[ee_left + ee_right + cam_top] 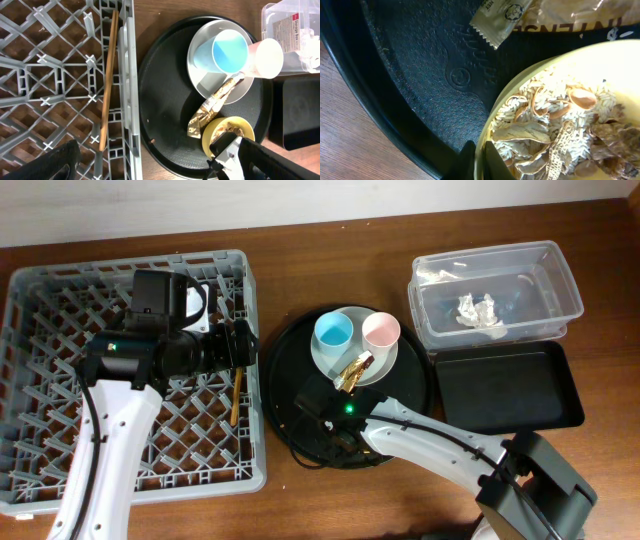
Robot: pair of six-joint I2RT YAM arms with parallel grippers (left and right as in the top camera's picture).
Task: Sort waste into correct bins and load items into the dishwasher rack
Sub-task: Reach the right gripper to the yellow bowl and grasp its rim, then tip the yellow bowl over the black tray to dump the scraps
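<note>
**Chopsticks racked, napkin binned, round tray not yet cleared**

Chopsticks (pixel 237 395) lie inside the dishwasher rack (pixel 30 280), close along its right wall; nothing else of the dishware shows in it. The left gripper (pixel 240 343) hangs over that wall with its jaws apart and nothing between them.

The rack's wall stands just beside the raised rim of the round black tray (pixel 285 350), so there is little room between them. Low on this tray the right gripper (pixel 325 420) pinches the rim of the small yellow bowl (pixel 212 134), which is full of food scraps (pixel 555 125). The gold foil wrapper (pixel 212 102) runs from the plate's edge down beside the bowl; whether they touch I cannot tell. On the grey plate (pixel 210 35) the blue cup (pixel 333 332) and pink cup (pixel 381 330) stand close together.

At the right, the clear tub (pixel 570 280) holds the white napkin (pixel 478 308), and the shallow black tray (pixel 505 385) just in front of it looks bare.

By my reckoning scraps and wrapper need binning, then bowl, plate and cups need racking. Carrying the bowl rightward means clearing the tray rim and passing the cups.
</note>
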